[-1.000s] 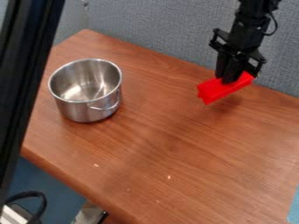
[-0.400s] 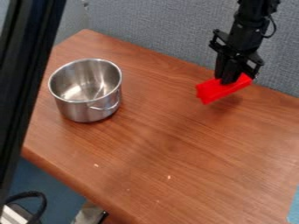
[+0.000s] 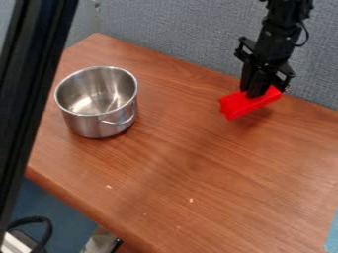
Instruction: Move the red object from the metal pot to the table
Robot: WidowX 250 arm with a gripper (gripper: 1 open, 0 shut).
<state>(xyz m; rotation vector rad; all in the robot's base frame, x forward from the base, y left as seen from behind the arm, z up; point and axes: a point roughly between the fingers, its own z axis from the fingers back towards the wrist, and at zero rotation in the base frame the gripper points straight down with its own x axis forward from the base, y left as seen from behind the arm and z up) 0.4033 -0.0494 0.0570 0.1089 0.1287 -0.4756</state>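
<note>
A small bright red plastic-looking block was held low over the brown wooden table by the black gripper, jaws pinched narrowly on its upper end, well apart from the empty shiny steel pot. It was judged light, rigid, somewhat slippery.

Grey-blue wall behind, dark post at left, poss. blue floor below.
</note>
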